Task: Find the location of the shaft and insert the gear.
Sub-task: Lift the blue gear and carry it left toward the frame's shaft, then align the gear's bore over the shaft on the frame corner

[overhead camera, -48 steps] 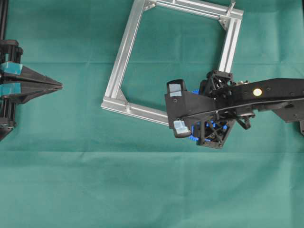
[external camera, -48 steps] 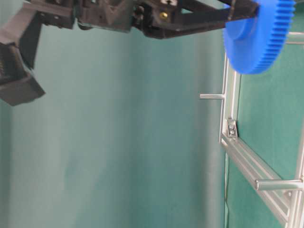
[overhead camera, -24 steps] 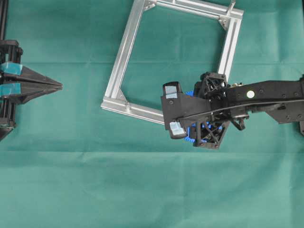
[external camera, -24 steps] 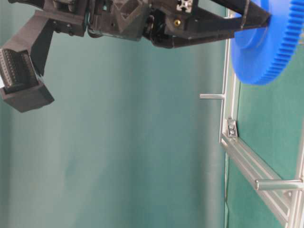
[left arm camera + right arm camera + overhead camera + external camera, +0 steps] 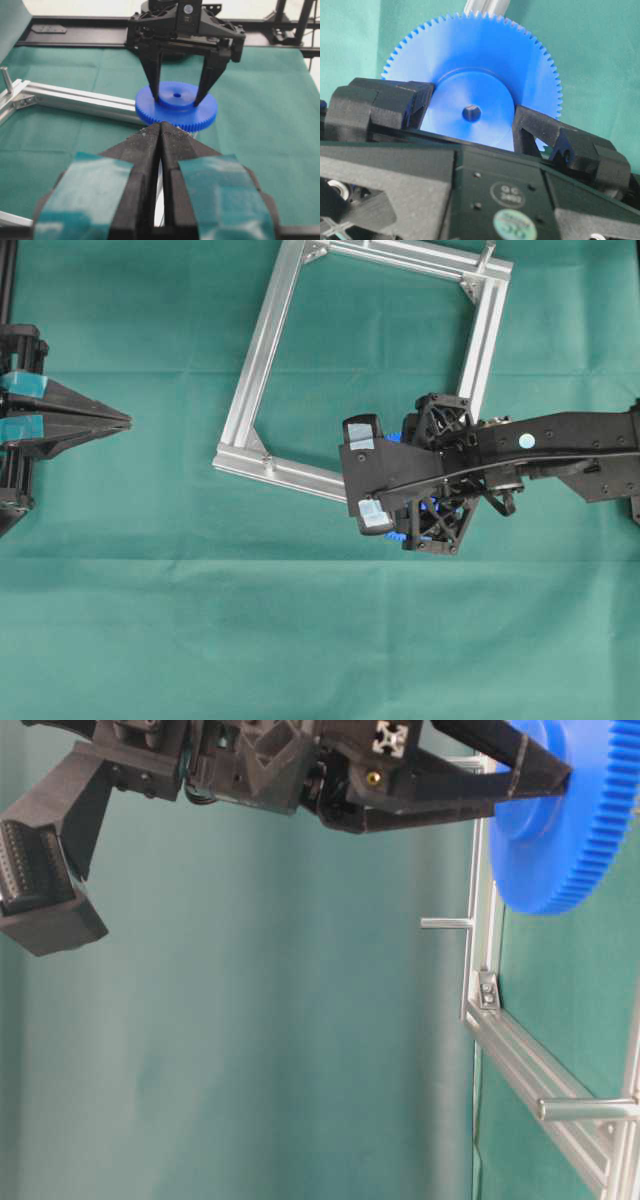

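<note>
My right gripper (image 5: 176,102) is shut on the raised hub of the blue gear (image 5: 170,115) and holds it flat over the right rail of the aluminium frame (image 5: 260,350). In the overhead view the arm hides most of the gear (image 5: 398,534). The gear's centre hole (image 5: 471,113) looks empty. In the table-level view a thin short pin, the shaft (image 5: 445,923), stands off the rail just beside the gear's rim (image 5: 570,840); I cannot tell if they touch. My left gripper (image 5: 125,420) is shut and empty at the far left.
A second, thicker pin (image 5: 487,255) stands at the frame's top right corner; it also shows in the table-level view (image 5: 585,1108) and the left wrist view (image 5: 6,79). Green cloth (image 5: 300,640) covers the table. Corner brackets (image 5: 487,990) sit inside the frame.
My right gripper has carried the gear a little left in the overhead view and lower toward the frame rail. The left arm has not moved.
</note>
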You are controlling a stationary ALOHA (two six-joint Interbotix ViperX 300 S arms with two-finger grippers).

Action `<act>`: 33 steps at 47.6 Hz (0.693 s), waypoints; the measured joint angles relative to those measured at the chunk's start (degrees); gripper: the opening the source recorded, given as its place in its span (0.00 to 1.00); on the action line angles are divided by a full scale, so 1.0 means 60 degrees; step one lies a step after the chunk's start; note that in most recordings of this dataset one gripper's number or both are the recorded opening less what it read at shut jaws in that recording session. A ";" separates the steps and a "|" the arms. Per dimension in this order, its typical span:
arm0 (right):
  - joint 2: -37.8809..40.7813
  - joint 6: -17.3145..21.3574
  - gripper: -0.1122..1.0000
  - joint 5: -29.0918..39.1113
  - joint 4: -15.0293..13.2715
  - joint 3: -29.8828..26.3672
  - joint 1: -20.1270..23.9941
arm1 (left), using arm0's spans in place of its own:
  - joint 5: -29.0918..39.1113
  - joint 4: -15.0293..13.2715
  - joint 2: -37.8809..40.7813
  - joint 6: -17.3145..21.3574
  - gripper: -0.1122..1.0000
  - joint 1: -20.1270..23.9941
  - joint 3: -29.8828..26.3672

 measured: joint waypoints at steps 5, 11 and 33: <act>0.0000 0.0029 0.73 0.0000 0.0044 0.0000 0.0015 | 0.0000 0.0000 0.0000 0.0000 0.11 0.0000 -0.0015; 0.0000 0.0029 0.73 -0.0015 0.0176 0.0000 0.0059 | 0.0000 0.0015 0.0000 0.0000 0.11 0.0000 0.0000; 0.0015 0.0117 0.73 -0.0146 0.0425 -0.0015 0.0586 | 0.0000 0.0000 0.0000 0.0000 0.11 0.0000 -0.0015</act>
